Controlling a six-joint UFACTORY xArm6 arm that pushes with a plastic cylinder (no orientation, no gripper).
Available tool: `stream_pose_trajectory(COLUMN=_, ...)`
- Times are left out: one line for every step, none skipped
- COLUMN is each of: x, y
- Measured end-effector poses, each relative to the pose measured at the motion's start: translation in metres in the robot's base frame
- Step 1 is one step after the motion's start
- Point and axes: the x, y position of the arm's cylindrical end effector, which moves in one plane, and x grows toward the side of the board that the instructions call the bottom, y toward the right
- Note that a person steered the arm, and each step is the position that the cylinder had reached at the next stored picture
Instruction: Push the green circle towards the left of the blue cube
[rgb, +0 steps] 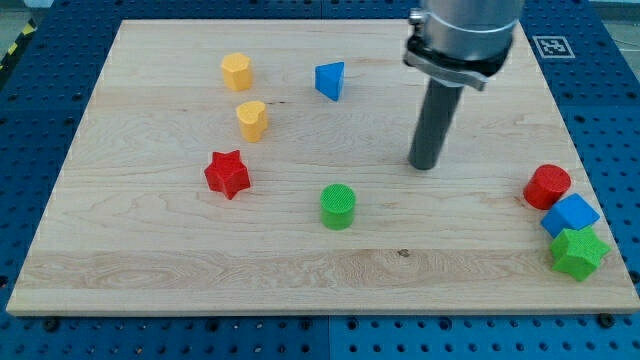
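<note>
The green circle (338, 206) stands on the wooden board (150, 250) a little below its middle. The blue cube (570, 215) sits at the view's right edge, between a red cylinder (547, 186) above it and a green star (579, 252) below it. My tip (424, 164) rests on the board up and to the right of the green circle, well apart from it, and far to the left of the blue cube.
A blue triangle (330, 80) lies near the top middle. A yellow hexagon (236, 72) and a yellow heart-like block (252, 120) sit at upper left. A red star (227, 174) lies left of the green circle.
</note>
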Motion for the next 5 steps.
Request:
stream_pose_trajectory(x=0.000, y=-0.011)
stream_pose_trajectory(x=0.000, y=-0.058)
stream_pose_trajectory(x=0.000, y=-0.094)
stream_pose_trajectory(x=0.009, y=-0.110)
stream_pose_trajectory(x=0.028, y=-0.102)
